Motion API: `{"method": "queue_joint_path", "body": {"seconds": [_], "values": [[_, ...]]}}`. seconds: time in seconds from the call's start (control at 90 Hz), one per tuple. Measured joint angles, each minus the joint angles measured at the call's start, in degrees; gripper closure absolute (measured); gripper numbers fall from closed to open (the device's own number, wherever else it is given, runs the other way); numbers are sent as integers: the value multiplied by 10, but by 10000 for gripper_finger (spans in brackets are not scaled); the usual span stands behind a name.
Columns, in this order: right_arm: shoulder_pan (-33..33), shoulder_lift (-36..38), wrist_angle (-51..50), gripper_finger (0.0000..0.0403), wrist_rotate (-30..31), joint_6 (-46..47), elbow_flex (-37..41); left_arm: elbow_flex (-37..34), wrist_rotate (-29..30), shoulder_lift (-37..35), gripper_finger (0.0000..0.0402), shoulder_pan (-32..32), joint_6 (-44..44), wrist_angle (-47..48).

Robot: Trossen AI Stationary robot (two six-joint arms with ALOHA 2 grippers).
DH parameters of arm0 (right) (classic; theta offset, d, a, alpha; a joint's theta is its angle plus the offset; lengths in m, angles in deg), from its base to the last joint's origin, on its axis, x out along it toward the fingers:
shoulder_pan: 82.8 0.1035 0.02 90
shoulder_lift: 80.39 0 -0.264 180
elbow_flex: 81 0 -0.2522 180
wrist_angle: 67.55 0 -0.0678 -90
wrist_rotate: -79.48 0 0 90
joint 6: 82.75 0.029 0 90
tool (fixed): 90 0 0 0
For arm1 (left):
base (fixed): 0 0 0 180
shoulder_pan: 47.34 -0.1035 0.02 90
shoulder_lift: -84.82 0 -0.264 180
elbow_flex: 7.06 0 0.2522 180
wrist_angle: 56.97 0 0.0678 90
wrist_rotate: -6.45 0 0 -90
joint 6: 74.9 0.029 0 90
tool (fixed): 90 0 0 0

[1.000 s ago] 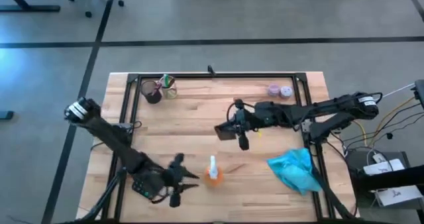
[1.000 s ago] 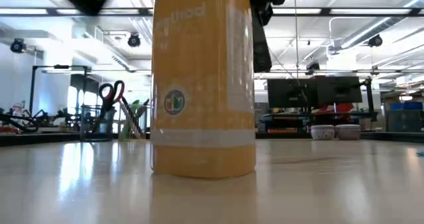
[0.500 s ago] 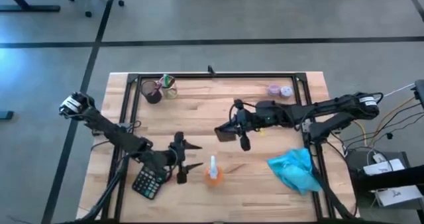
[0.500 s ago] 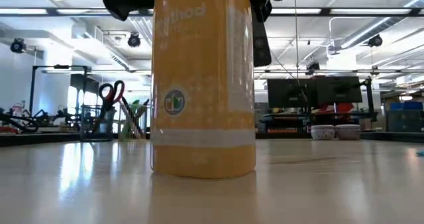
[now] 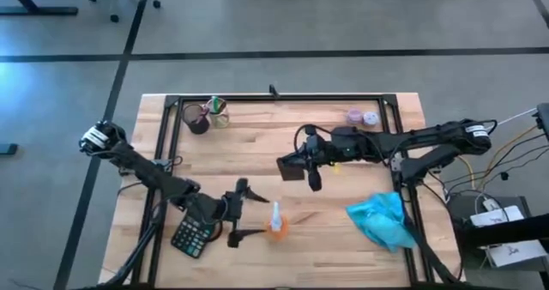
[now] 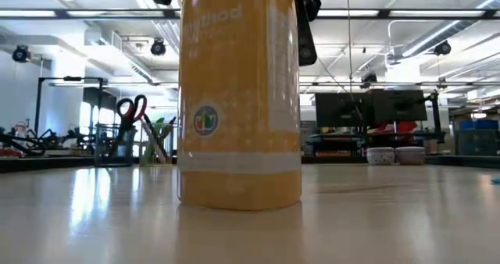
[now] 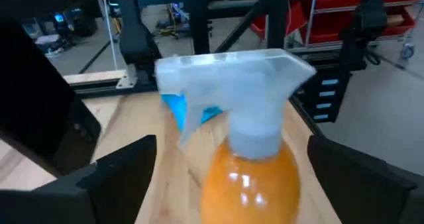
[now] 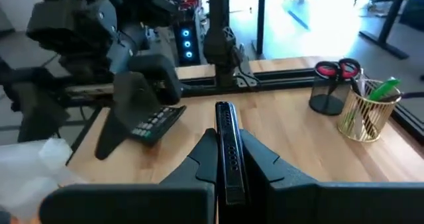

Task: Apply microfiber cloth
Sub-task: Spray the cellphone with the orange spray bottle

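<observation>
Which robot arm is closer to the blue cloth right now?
Probably the right, but its gripper is shut on a phone. The microfiber cloth lies on its side; the open left gripper flanks the orange bottle.

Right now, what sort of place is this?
Likely a robotics lab or workshop: a wooden workbench on a black metal frame, monitors on desks behind, red storage bins on racks.
</observation>
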Motion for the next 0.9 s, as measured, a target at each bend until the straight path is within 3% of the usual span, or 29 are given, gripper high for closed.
{"method": "queue_joint_path", "body": {"seconds": [0.456, 0.667, 0.9], "values": [[0, -9, 8, 394, 16, 32, 0, -2, -41, 15, 8, -23, -26, -47], [7, -20, 8, 394, 14, 32, 1, -3, -41, 82, 8, -26, -45, -118], [14, -19, 16, 394, 15, 2, 1, 13, -23, 91, 8, -34, -40, -144]]}}
